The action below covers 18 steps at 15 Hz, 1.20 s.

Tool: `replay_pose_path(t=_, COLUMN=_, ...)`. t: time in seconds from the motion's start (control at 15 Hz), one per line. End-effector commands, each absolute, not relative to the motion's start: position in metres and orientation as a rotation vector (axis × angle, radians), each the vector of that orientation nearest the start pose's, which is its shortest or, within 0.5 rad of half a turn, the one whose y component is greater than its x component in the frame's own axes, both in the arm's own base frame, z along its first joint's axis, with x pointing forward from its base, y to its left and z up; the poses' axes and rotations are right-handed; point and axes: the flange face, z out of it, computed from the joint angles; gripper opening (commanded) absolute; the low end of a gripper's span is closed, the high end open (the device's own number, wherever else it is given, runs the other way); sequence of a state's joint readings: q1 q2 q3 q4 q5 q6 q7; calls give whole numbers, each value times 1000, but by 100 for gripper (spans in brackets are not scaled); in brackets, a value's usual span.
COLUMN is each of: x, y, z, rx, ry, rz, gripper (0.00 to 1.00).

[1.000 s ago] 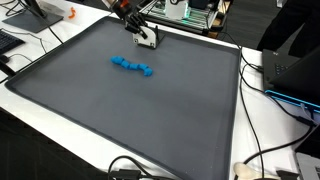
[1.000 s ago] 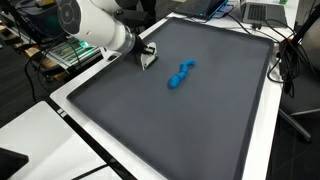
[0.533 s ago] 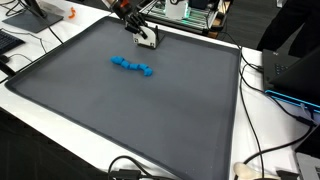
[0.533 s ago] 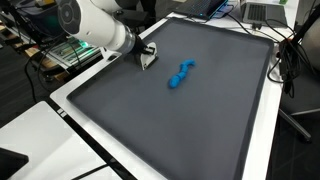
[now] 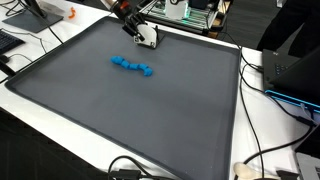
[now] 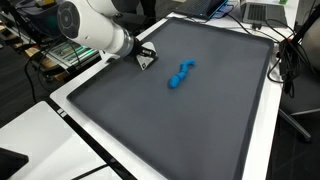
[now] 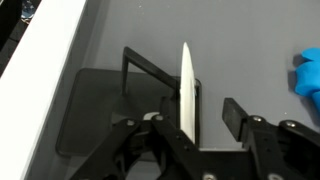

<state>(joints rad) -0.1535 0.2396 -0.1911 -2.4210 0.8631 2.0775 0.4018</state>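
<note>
A thin white plate stands on edge in a dark wire rack near the far corner of the grey mat. My gripper sits right over it, jaws apart. The right finger is clear of the plate, with grey mat showing in the gap. The left finger is in plain view just beside the plate. In both exterior views the gripper hovers at the white plate. A blue lumpy object lies on the mat, apart from the gripper.
The grey mat has a white table border around it. Cables, monitors and equipment crowd the edges, with an orange item at the back. The robot's white arm reaches in over the mat's corner.
The jaws have opened off the white plate, which stays upright in the rack. The gripper has shifted slightly; the blue object has not moved.
</note>
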Motion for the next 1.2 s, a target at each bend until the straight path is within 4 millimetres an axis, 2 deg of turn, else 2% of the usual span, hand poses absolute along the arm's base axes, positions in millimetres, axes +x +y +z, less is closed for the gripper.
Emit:
replay_pose_path(t=0.0, x=416, y=-122, z=193, rx=-1908, ry=1610, rz=675, gripper=80)
replay_pose_path(t=0.13, x=417, y=-123, z=195, rx=-1909, ry=1603, rz=672, gripper=99)
replay_pose_path(t=1.13, x=421, y=-118, z=214, rx=-1897, ry=1500, rz=740, gripper=100)
